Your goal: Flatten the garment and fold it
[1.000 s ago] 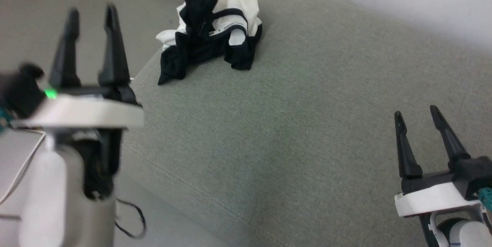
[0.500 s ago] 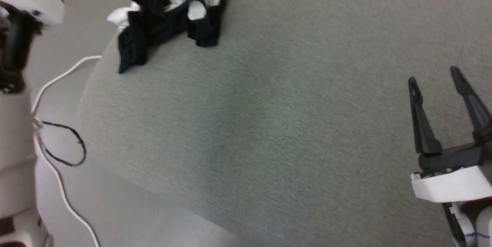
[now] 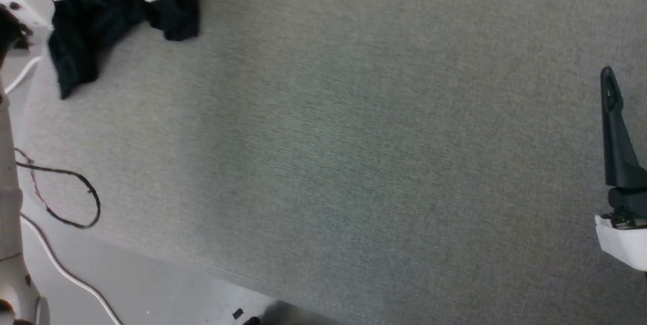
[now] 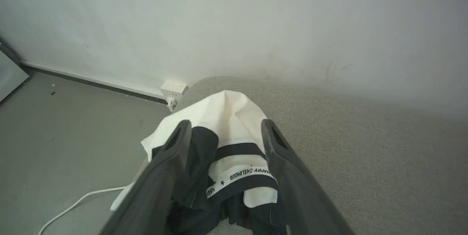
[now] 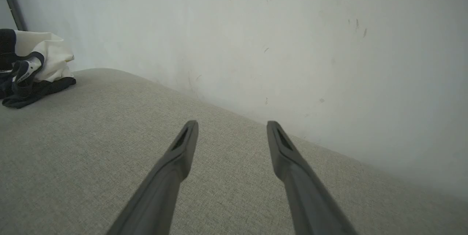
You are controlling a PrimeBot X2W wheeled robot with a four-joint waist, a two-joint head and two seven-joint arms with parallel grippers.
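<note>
Against a pale wall [image 5: 256,26], the grey cushion [image 3: 354,163] bears the crumpled garment [image 4: 234,110] (left gripper [image 4: 225,123] and right gripper [image 5: 232,123] spread wide, empty).

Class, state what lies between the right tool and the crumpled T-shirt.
The stretch is bare: in the right wrist view, plain grey upholstery runs from the right tool to the T-shirt at the far left.

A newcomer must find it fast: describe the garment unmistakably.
Start at the broad grey-green cushion against the pale wall. At its rounded corner beside the floor lies the garment, a crumpled heap. Unlike the thin white cable nearby, it is white-and-black cloth with printed neck tape.
</note>
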